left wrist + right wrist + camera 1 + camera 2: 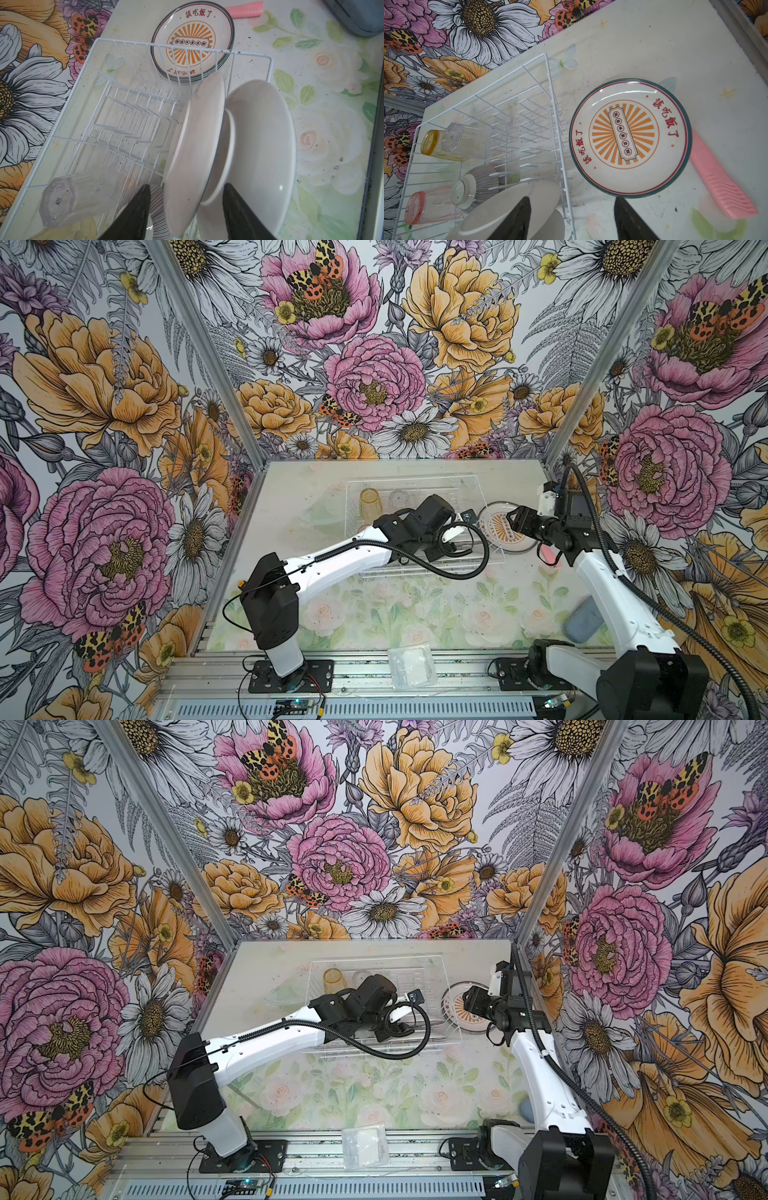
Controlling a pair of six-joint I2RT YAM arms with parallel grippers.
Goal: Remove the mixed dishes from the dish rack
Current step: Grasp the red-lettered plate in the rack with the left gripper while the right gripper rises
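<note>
Stacked plates (630, 138) outside dish rack (555, 124), pink ridged piece (720, 180) alongside

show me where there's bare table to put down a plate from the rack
Widest free patch: the floral tabletop between the dish rack and the front rail. A narrower strip lies behind the rack by the back wall. Crowded: right of the rack, with the plate stack and pink tool; the front right corner holds a grey-blue object.

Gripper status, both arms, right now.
Left gripper: open, jaws either side of an upright plate, not clamped on it.
Right gripper: open, holding nothing.
</note>
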